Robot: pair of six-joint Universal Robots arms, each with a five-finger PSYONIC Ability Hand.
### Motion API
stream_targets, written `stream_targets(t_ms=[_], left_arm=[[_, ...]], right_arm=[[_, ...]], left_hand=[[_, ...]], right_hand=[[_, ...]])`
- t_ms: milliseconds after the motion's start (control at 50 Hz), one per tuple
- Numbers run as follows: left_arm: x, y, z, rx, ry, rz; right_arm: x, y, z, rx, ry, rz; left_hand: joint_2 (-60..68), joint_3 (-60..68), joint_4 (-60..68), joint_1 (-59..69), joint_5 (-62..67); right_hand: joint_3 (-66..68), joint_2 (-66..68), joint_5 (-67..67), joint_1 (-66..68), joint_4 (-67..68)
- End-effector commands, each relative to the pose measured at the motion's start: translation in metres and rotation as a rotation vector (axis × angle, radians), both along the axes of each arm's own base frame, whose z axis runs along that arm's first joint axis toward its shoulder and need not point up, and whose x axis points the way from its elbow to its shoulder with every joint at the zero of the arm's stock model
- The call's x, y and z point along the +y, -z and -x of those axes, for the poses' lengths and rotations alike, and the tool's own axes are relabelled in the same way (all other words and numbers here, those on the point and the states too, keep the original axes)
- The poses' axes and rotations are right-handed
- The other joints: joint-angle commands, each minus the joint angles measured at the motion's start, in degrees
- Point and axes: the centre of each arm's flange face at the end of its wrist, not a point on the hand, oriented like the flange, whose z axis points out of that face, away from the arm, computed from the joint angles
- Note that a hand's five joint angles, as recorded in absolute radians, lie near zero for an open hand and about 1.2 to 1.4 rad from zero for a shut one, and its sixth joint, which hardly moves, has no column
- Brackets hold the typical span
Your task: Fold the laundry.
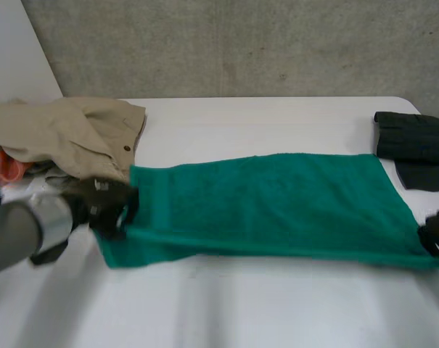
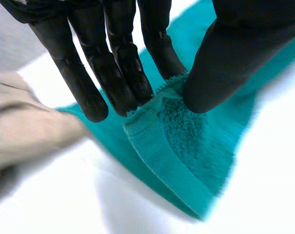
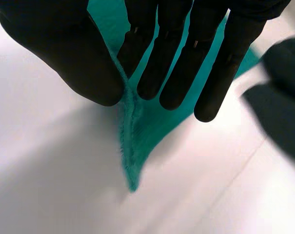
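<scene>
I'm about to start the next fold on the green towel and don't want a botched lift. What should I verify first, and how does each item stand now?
1. Left hand holds the green towel: ok, its end is pinched between thumb and fingers.
2. Right hand holds the opposite end: ok, the edge is pinched near a corner.
3. Towel flat between the hands: ok, it is spread along the table.
4. Beige garment clear of the towel: cannot tell, it lies right at the far corner by the left hand.
5. Black garment clear: cannot tell, it lies close to the far corner at the right hand's end.
</scene>
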Motion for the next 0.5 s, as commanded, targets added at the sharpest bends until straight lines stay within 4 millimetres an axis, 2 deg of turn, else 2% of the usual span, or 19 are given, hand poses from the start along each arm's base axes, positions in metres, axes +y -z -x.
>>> stream_targets(t_ms=[20, 80, 160, 180, 240, 260, 320, 400, 500], left_arm=[[0.07, 0.007, -0.013, -0.088, 0.234, -0.17], [0.065, 0.01, -0.011, -0.109, 0.259, -0.135], [0.04, 0.014, -0.003, -0.116, 0.218, -0.066], [0.027, 0.015, 0.001, -0.114, 0.184, -0.03], [0.004, 0.017, 0.007, -0.102, 0.127, 0.026], [-0.01, 0.017, 0.011, -0.095, 0.093, 0.071], [-0.03, 0.017, 0.018, -0.077, 0.057, 0.137], [-0.064, 0.016, 0.037, -0.022, 0.041, 0.283], [-0.097, 0.019, 0.058, 0.025, 0.042, 0.411]], right_arm=[[0.0, 0.004, 0.002, 0.122, -0.108, -0.157], [-0.01, 0.003, -0.008, 0.085, -0.101, -0.104], [-0.025, 0.003, -0.026, 0.041, -0.106, -0.009], [-0.031, 0.002, -0.033, 0.024, -0.112, 0.034], [-0.042, 0.002, -0.042, 0.005, -0.115, 0.109], [-0.05, 0.002, -0.048, -0.01, -0.113, 0.168], [-0.065, 0.003, -0.057, -0.031, -0.109, 0.259], [-0.099, 0.006, -0.068, -0.046, -0.061, 0.447], [-0.127, 0.012, -0.08, -0.063, -0.025, 0.566]], left_hand=[[11.28, 11.69, 11.12, 13.32, 14.28], [11.28, 11.69, 11.12, 13.32, 14.28], [11.28, 11.69, 11.12, 13.32, 14.28], [11.28, 11.69, 11.12, 13.32, 14.28], [11.28, 11.69, 11.12, 13.32, 14.28], [11.28, 11.69, 11.12, 13.32, 14.28], [11.28, 11.69, 11.12, 13.32, 14.28], [11.28, 11.69, 11.12, 13.32, 14.28], [11.28, 11.69, 11.12, 13.32, 14.28]], right_hand=[[12.03, 12.32, 13.19, 14.85, 11.42], [12.03, 12.32, 13.19, 14.85, 11.42], [12.03, 12.32, 13.19, 14.85, 11.42], [12.03, 12.32, 13.19, 14.85, 11.42], [12.03, 12.32, 13.19, 14.85, 11.42], [12.03, 12.32, 13.19, 14.85, 11.42], [12.03, 12.32, 13.19, 14.85, 11.42], [12.03, 12.32, 13.19, 14.85, 11.42], [12.03, 12.32, 13.19, 14.85, 11.42]])
